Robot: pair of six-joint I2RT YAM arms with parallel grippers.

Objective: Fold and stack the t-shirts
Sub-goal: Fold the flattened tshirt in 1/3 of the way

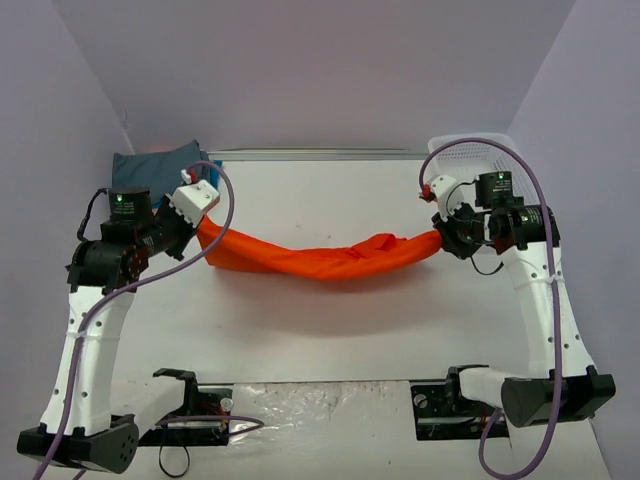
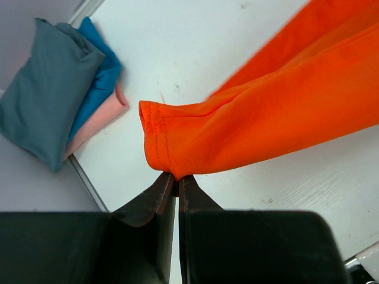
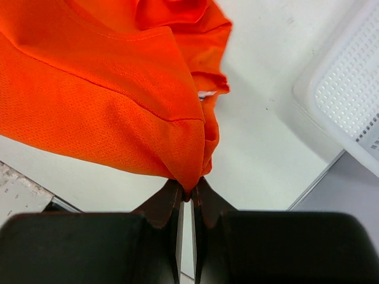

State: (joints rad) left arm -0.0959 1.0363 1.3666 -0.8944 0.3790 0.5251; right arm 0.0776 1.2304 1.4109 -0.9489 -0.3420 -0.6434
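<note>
The bright orange t-shirt (image 1: pixel 320 256) hangs stretched between both arms above the white table, sagging in the middle. My left gripper (image 2: pixel 175 177) is shut on its hemmed left end (image 2: pixel 172 142). My right gripper (image 3: pixel 189 190) is shut on the bunched right end (image 3: pixel 177 136). In the top view the left gripper (image 1: pixel 203 228) is at the shirt's left tip and the right gripper (image 1: pixel 442 238) at its right tip. A stack of folded t-shirts sits at the back left corner: dark grey-teal (image 2: pixel 47 89) on top, bright blue (image 2: pixel 99 77) under it, pale pink (image 2: pixel 100 121) lowest.
A white plastic mesh basket (image 1: pixel 470 152) stands at the back right corner, close behind the right arm, its rim also in the right wrist view (image 3: pixel 349 89). The table's back edge (image 1: pixel 310 155) runs along the wall. The arm bases sit at the near edge.
</note>
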